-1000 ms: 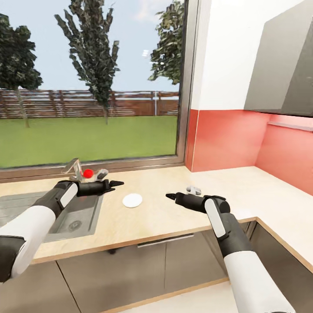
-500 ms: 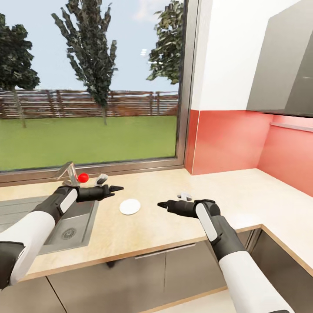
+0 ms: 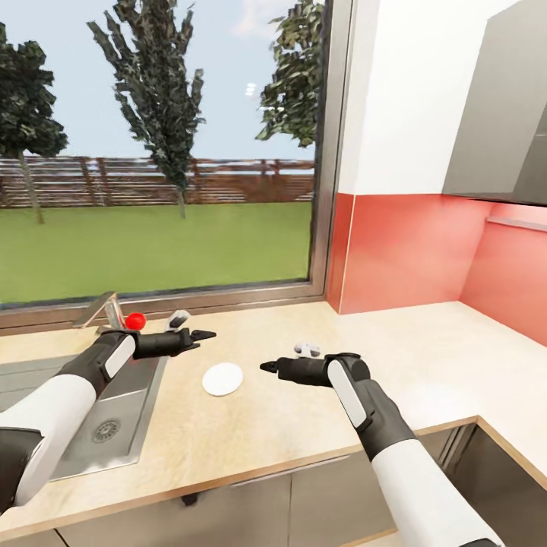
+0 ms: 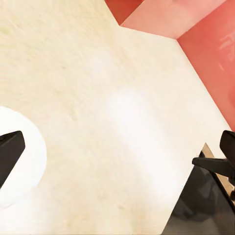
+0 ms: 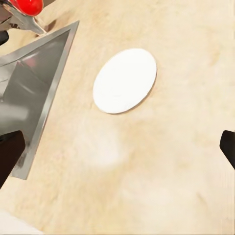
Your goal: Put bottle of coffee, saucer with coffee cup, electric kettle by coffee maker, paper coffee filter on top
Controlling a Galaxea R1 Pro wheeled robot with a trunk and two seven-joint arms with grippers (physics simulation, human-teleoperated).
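Saucer [image 3: 222, 378] is seen flat on the countertop [image 3: 304, 425], between both wide-open, empty grippers, slightly nearer the left gripper [image 3: 199, 334] than the right gripper [image 3: 267, 368].

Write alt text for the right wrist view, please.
A flat white disc lies on the light wooden countertop, just beside the steel sink. A red knob sits at the sink's far corner.

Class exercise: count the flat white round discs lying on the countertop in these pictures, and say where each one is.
1. The white disc lies flat on the countertop, just beside the sink, between the two grippers. Nothing suggests another is hidden.
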